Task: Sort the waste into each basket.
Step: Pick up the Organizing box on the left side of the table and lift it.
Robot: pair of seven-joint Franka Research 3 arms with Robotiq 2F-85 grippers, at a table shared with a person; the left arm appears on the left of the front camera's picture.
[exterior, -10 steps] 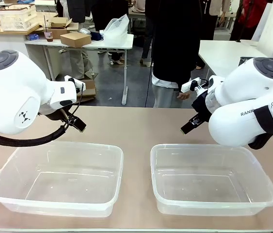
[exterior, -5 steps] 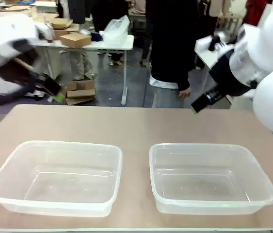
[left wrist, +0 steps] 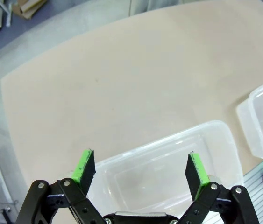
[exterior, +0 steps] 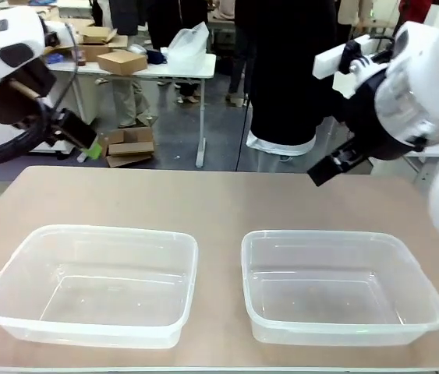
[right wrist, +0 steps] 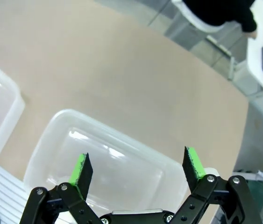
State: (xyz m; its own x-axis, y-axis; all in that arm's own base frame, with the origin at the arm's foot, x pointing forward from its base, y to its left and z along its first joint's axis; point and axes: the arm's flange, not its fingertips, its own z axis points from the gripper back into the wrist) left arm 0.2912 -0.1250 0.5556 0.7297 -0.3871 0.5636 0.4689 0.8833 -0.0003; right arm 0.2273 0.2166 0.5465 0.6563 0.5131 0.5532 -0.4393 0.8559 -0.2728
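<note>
No can or bottle shows in any view. Two clear tubs stand empty side by side on the tan table, the left tub (exterior: pixel 110 231) and the right tub (exterior: pixel 322 235). My left gripper (exterior: pixel 88 148) hangs open high over the table's far left corner. In the left wrist view the gripper (left wrist: pixel 139 168) looks down on the left tub (left wrist: pixel 215 128), and nothing lies between its green pads (left wrist: pixel 85 165). My right gripper (exterior: pixel 325 170) is open above the far right of the table. In the right wrist view the gripper (right wrist: pixel 136 165) is over the right tub (right wrist: pixel 70 116), also holding nothing.
A person in black (exterior: pixel 281 78) stands at the far side of the table. The bare tabletop (exterior: pixel 219 202) stretches between the tubs and the far edge. Farther back are white tables with cardboard boxes (exterior: pixel 121 62).
Both arms have risen and swung outward from just above the tubs' far rims, the left arm going up to the far left and the right arm lifting about as much. The tubs have not moved.
</note>
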